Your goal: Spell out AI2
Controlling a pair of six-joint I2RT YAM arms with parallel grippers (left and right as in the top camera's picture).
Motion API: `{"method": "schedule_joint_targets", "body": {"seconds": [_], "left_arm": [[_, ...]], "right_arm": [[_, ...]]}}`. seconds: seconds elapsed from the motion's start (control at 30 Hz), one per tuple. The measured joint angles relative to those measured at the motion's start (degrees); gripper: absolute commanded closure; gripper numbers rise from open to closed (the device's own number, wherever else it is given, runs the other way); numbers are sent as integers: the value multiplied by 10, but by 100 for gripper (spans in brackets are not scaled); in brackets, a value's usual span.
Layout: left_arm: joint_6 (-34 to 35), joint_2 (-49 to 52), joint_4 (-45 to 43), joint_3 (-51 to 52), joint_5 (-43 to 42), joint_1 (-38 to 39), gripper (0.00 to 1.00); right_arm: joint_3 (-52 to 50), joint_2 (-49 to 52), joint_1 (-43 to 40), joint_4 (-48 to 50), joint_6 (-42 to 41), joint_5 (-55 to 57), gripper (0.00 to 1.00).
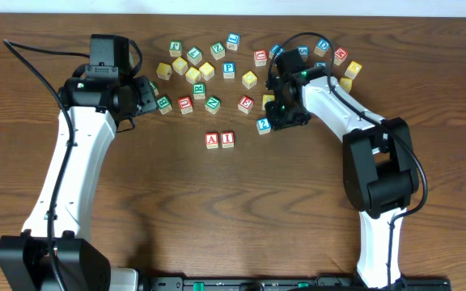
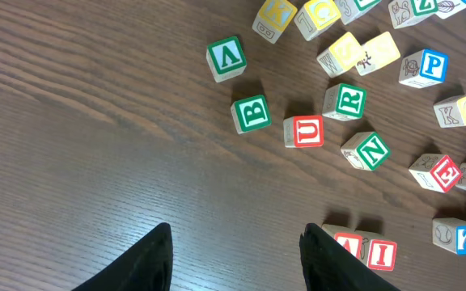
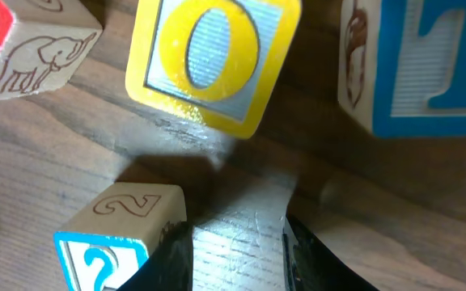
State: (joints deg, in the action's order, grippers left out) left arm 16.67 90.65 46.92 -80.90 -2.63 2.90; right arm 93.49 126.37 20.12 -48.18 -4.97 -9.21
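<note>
A (image 1: 211, 140) and I (image 1: 227, 139) sit side by side at centre. The 2 (image 1: 263, 125) lies apart to their right, just beside the right gripper (image 1: 285, 115). In the wrist view its jaws are spread with nothing between them; the 2 is outside one finger (image 3: 176, 257) and O (image 3: 213, 56) is close ahead. The left gripper (image 2: 237, 263) is also spread and empty. My plan: shift sideways until the 2 is centred, close squarely on its flat faces, avoid nudging O, then set it against I, numeral readable.

Roughly twenty-six lettered blocks (image 1: 229, 70) and two arms (image 1: 78, 166).
</note>
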Motion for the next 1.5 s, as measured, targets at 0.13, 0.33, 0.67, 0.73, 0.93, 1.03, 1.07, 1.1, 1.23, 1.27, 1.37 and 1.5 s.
{"method": "schedule_joint_targets", "body": {"seconds": [0.13,0.33,0.67,0.73,0.93,1.03,1.07,1.1,1.23,1.27,1.37,1.5], "left_arm": [[0,0,0,0,0,0,50],[0,0,0,0,0,0,50],[0,0,0,0,0,0,50],[0,0,0,0,0,0,50],[0,0,0,0,0,0,50],[0,0,0,0,0,0,50],[0,0,0,0,0,0,50],[0,0,0,0,0,0,50],[0,0,0,0,0,0,50],[0,0,0,0,0,0,50],[0,2,0,0,0,0,50],[0,10,0,0,0,0,50]], "right_arm": [[1,0,0,-4,0,-1,67],[3,0,9,-20,0,1,66],[5,1,27,-22,0,9,66],[6,2,27,-24,0,9,66],[10,3,30,-28,9,12,66],[10,4,37,-29,17,16,66],[11,4,40,-29,18,16,65],[11,4,42,-29,20,17,65],[11,4,45,-31,24,18,66],[12,4,45,-34,25,17,66],[16,6,45,-47,25,17,65],[20,7,48,-55,25,19,64]]}}
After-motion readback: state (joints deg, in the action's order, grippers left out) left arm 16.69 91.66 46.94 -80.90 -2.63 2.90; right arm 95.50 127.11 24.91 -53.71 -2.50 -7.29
